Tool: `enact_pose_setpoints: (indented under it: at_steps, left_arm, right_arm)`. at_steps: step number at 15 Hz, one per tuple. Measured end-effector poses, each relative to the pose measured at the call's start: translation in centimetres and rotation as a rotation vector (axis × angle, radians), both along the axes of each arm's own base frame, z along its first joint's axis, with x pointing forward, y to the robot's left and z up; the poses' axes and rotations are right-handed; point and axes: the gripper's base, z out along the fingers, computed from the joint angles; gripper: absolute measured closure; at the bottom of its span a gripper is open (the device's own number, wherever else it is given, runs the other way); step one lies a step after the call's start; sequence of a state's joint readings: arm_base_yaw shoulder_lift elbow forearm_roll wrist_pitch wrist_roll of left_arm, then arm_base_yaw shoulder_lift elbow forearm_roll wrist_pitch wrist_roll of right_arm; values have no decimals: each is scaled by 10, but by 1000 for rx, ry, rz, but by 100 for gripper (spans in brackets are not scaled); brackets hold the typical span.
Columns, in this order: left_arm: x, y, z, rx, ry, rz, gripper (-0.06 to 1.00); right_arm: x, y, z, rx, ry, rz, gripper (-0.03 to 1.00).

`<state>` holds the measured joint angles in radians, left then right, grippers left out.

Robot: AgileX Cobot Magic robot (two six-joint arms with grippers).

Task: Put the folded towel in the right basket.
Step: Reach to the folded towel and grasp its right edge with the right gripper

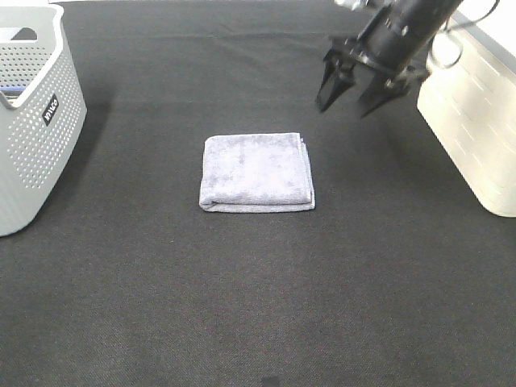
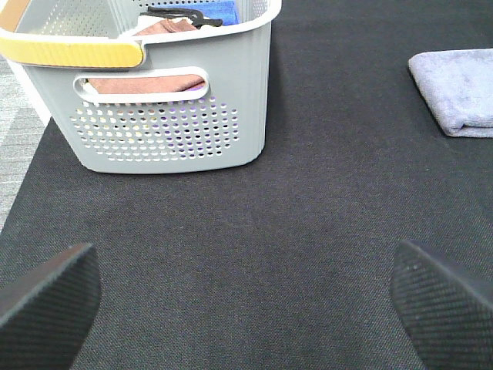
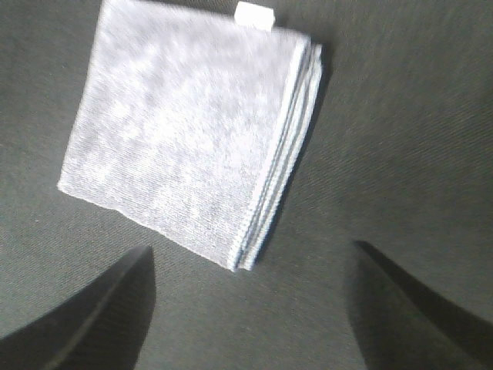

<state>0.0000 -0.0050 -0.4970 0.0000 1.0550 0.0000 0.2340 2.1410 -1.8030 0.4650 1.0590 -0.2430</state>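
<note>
Folded towel (image 1: 256, 172) lies flat on the black tabletop (image 1: 242, 322), clear of both arms.
The right jaws hang spread and empty above the tabletop, with the towel ahead of them, untouched, and the white right basket (image 1: 476, 121) close at their outer side. The left jaws are also spread wide and hold nothing; ahead of them is the grey left basket (image 2: 169, 116), with cloths (image 2: 166, 27) inside.

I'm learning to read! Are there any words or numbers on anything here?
On the left basket, a black label: white letters, too small and blurred to read.
On the towel, a white tag: no writing can be made out.
Nothing else shows any text.
</note>
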Motion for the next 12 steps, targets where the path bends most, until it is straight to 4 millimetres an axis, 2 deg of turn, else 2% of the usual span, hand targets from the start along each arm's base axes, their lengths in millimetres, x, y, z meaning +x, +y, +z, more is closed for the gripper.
enact_pose_setpoints:
  at_steps: [1,5,6,9,12]
  left_arm:
    - [0,0,0,0,0,0,-3]
    - [0,0,0,0,0,0,-3]
    - [0,0,0,0,0,0,-3]
    - [0,0,0,0,0,0,-3]
    - [0,0,0,0,0,0,-3]
  right_arm:
    - [3,3,-17,21,45,-7,31]
    - [13,14,-59,108,136,-4,31]
    - [13,14,-59,108,136,-4,31]
    - [29,21,-85,146,186,12,29]
    - [36,24,-104,146,218,24,29]
